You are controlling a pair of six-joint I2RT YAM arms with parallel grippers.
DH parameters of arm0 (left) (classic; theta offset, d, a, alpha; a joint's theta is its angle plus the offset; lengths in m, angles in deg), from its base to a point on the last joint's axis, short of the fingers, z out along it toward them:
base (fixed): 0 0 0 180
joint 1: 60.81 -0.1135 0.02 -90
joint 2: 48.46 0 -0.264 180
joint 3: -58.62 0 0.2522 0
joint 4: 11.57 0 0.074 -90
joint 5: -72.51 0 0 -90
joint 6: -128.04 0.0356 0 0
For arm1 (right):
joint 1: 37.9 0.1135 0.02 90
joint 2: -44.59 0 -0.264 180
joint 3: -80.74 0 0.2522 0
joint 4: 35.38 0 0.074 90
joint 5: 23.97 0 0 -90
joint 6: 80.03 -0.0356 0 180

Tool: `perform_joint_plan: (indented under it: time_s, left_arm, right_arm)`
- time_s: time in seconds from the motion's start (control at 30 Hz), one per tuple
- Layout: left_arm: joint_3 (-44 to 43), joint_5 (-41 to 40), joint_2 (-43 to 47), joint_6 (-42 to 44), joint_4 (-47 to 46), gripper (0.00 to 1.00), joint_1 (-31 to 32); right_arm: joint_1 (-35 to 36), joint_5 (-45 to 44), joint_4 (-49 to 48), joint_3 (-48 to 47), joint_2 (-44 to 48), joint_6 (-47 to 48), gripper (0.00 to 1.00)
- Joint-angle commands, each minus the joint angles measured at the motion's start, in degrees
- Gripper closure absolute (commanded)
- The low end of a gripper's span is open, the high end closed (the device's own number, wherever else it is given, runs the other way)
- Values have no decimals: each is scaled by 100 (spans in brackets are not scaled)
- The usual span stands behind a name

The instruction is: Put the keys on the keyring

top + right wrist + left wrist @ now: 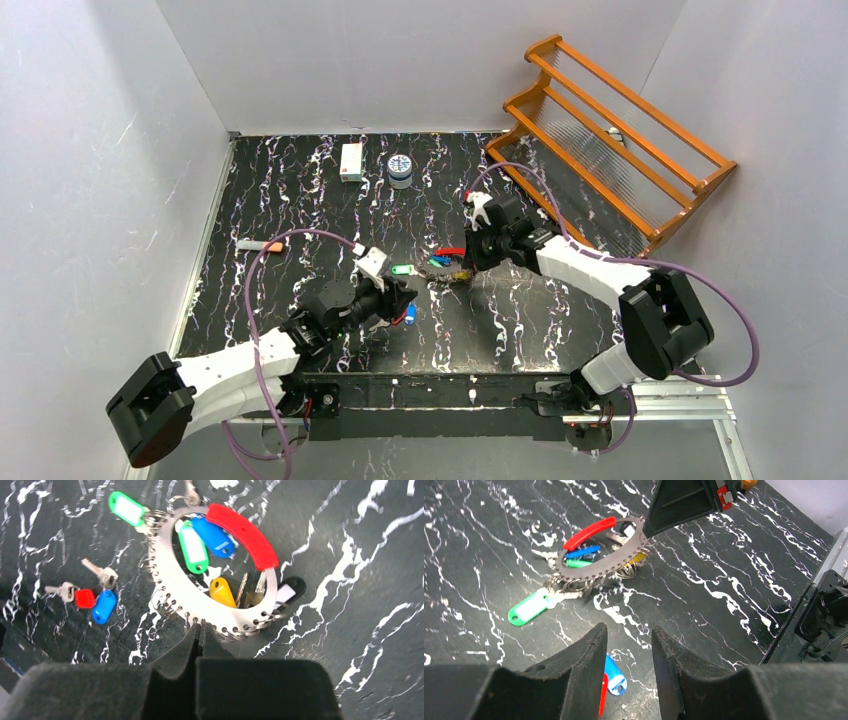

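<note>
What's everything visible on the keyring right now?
The keyring is a flat silver metal band curved into a circle, one stretch covered by a red plastic arc. Small wire loops line its outer edge. Inside it lie a green tag, blue tag and yellow tag; a black tag sits outside. It lies on or just above the black marbled table, right gripper shut on its near edge.
</note>
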Motion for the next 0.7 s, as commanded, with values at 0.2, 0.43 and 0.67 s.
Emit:
perform_joint_plan:
  time_s: [0.2, 0.43, 0.67]
  left_arm:
    - [-824, 810, -5, 1451, 135, 63, 17]
    - [-1207, 1292, -288, 2451, 85, 62, 17]
    - [-1384, 1642, -657, 2831, -179, 62, 18]
  right_arm:
    - [-37, 1124, 563, -702, 886, 2357, 99]
    - [-33, 1909, 355, -534, 1536, 3125, 99]
    - [-33, 2672, -14, -8, 2072, 3829, 99]
